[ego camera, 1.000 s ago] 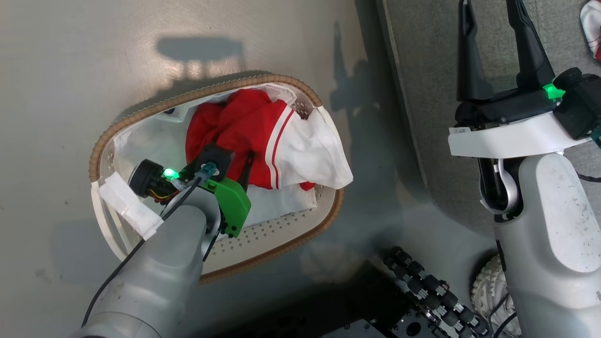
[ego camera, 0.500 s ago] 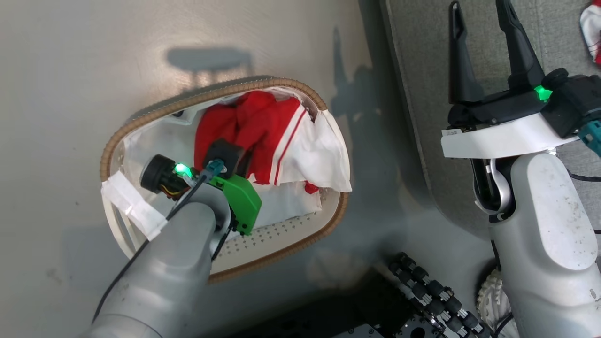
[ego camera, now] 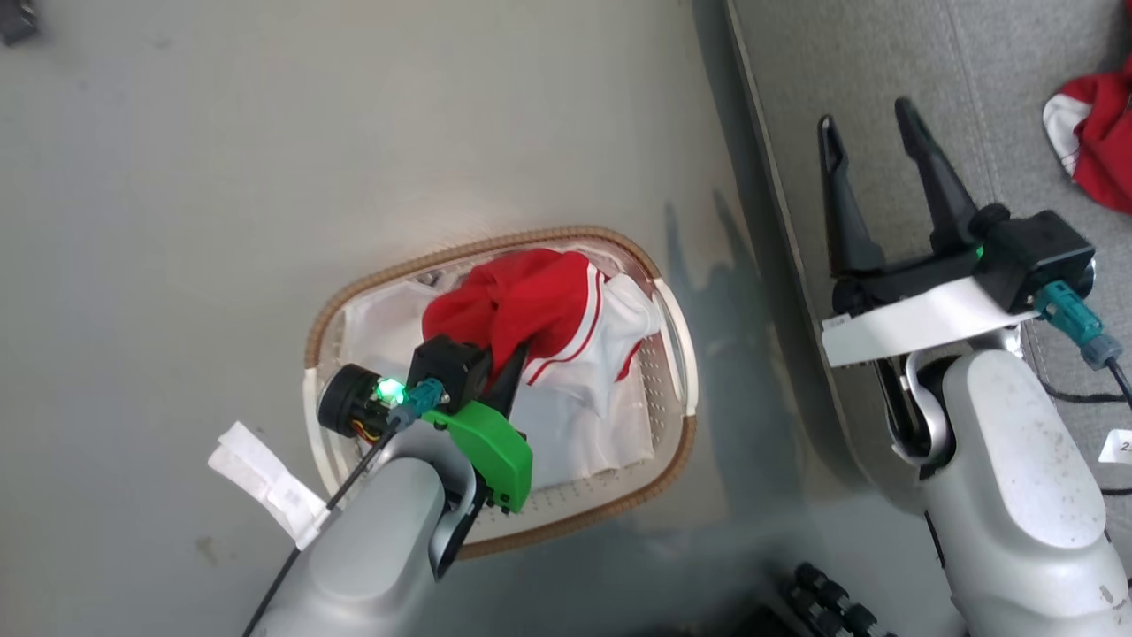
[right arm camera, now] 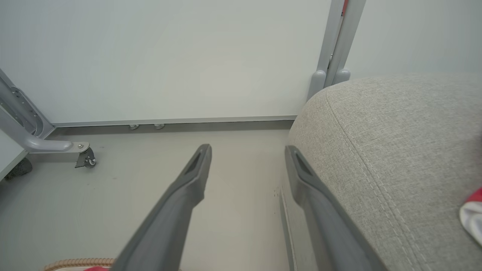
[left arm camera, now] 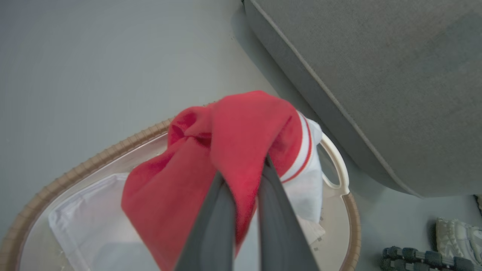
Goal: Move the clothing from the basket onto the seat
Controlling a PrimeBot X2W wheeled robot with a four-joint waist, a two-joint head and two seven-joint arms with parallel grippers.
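the left claw (left arm camera: pixel 244 167) is pinched tight on a fold of the red sports garment (left arm camera: pixel 226 135). the garment is bunched up in the basket (ego camera: pixel 495 241), and its white part hangs down inside. the basket sits on the floor (ego camera: pixel 265 133) just beside the seat (ego camera: pixel 884 71). another red garment (ego camera: pixel 1097 133) lies on the seat. the right claw (ego camera: pixel 867 115) is spread wide with nothing in it, over the edge of the seat.

this cloth looks soft, thin and light. it will not break. it will likely flop and hang long when it goes up. then the low end may drag on the basket rim and tug the light plastic basket along. it also looks a bit smooth, so a small pinch could slip.

the best place to hold looks like a thick fold near the middle of the bunch, where the claw is now, not the loose white edge. a thin white sheet (ego camera: pixel 575 433) lies under the garment. the claw should not catch that too, and i cannot tell if it has.
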